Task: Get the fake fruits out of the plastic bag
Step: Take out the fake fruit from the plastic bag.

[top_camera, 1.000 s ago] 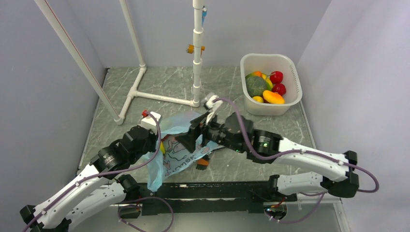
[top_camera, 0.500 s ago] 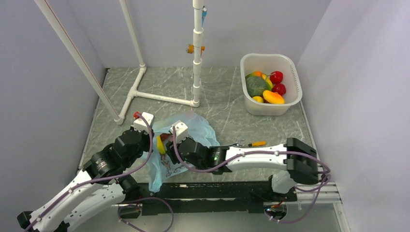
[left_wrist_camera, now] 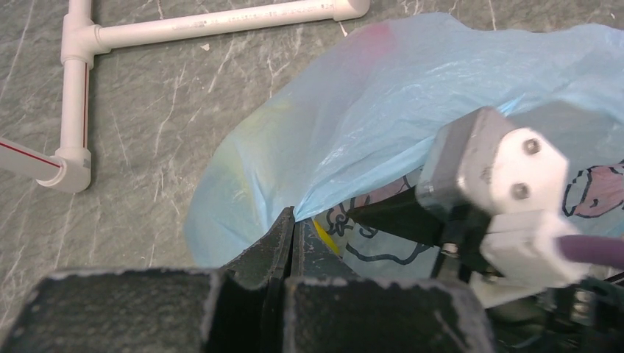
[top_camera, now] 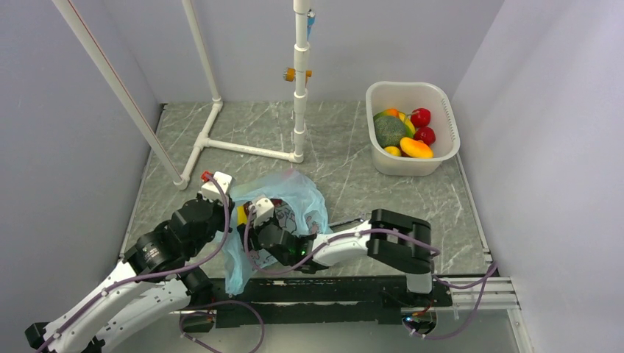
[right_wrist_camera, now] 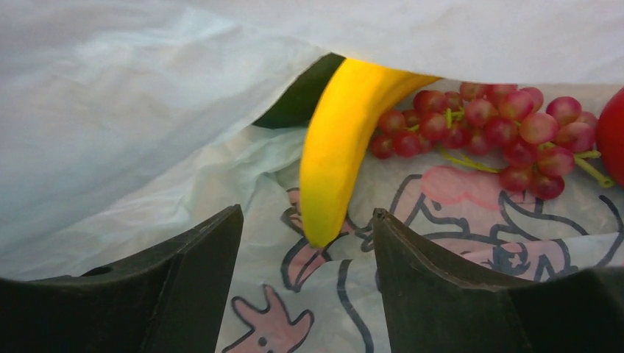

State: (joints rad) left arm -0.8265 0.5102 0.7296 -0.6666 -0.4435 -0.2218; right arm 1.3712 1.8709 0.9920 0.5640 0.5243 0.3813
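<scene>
The light-blue plastic bag [top_camera: 300,195] lies on the table near the arms, with its pink cartoon print showing. My left gripper [left_wrist_camera: 293,219] is shut on the edge of the bag [left_wrist_camera: 412,95] and holds its mouth up. My right gripper [right_wrist_camera: 307,229] is open inside the bag's mouth, low over the printed plastic [right_wrist_camera: 147,110]. The tip of the yellow banana [right_wrist_camera: 338,147] lies just ahead, between its fingers, untouched. A dark red grape bunch [right_wrist_camera: 500,125] and a red round fruit [right_wrist_camera: 612,136] lie to the right of the banana. In the top view the banana [top_camera: 240,215] peeks out.
A white tub [top_camera: 444,99] at the back right holds a dark green melon [top_camera: 388,130] and other fruits. A white pipe frame [top_camera: 243,148] with an upright post [top_camera: 300,81] stands behind the bag. Grey walls close in both sides.
My right arm has swung left and down from above the bag, and its gripper has gone into the bag's mouth. My left gripper has kept hold of the bag's edge.
</scene>
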